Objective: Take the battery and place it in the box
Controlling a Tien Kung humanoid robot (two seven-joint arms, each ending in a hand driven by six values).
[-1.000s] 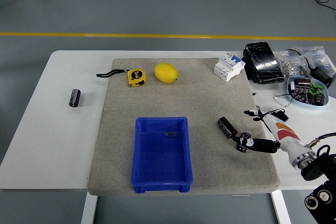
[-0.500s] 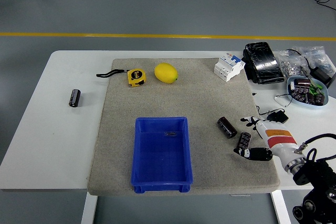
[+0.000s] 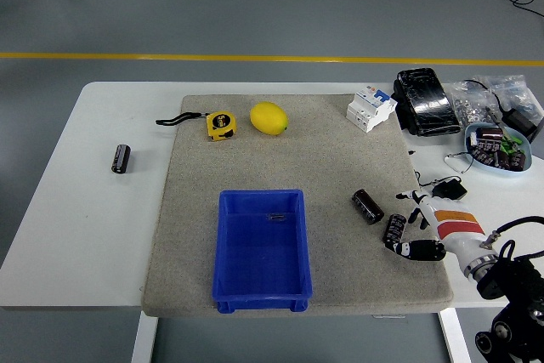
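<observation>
– One battery (image 3: 394, 231) is between the right hand's still-open fingers on the mat (image 3: 323, 150); another (image 3: 367, 207) lies just beside.
– Box (image 3: 260, 248)?
– Left of both, well apart.

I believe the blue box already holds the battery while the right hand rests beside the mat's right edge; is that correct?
Not quite: in the head view the battery lies on the mat, right of the blue box, not in it. The right hand is indeed near the mat's right edge.
</observation>
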